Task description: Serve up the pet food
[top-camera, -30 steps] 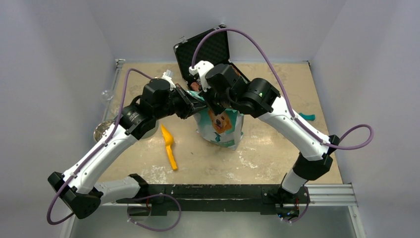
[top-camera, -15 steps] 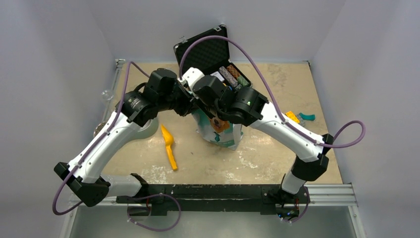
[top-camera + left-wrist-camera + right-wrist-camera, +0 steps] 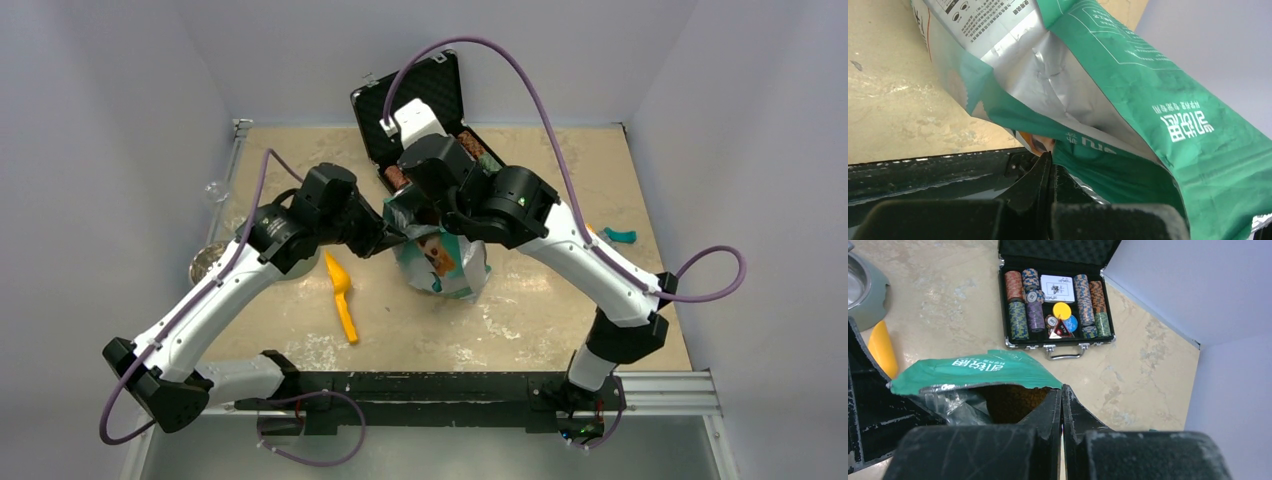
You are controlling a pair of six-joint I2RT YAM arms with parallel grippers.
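**Teal pouch [image 3: 445, 262] pinched at its mouth by both arms**

The pouch stands near the middle of the table [image 3: 560, 300], with the golden dog's face on its near side. Its top is open. The left gripper [image 3: 1048, 162] comes in from the left with its fingers pressed together on the rim of the pouch, a fold of green and silver film caught between the tips. The right gripper [image 3: 1060, 400] reaches over from the right and is likewise clamped flat on the rim at the far side of the mouth. Between the two grips the mouth gapes, and the right wrist view looks down into it at the kibble [image 3: 1010, 401], a dark brown mass of small pellets inside the bag. None of it shows outside the pouch.

A yellow scoop [image 3: 342, 296] lies flat on the table just left of the pouch, apart from it. Right beside the scoop sits a metal bowl [image 3: 208, 262] in a pale grey-green holder. Behind the pouch, a black case [image 3: 1055, 300] stands open with rows of striped poker chips [image 3: 1018, 320] stacked in it.
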